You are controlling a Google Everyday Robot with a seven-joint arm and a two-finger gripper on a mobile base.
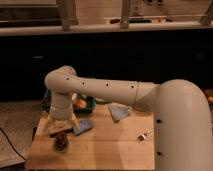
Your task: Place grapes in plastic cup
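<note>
The end effector (pixel 60 128) is hovering with its jaws spread wide and empty, well above the grapes (pixel 61 144) near the front-left edge of the bench (pixel 112 150). An off-centre closing risks pushing the bunch off that edge or crushing berries. The plastic cup is not discernible.

Cream tubular arm (pixel 115 92), dark screw dots; tan gripper (pixel 61 131) over table (pixel 110 150).

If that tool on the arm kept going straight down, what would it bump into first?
Most likely the dark grapes right beneath the open tool, which is well above the wooden table; depth is hard to judge.
</note>
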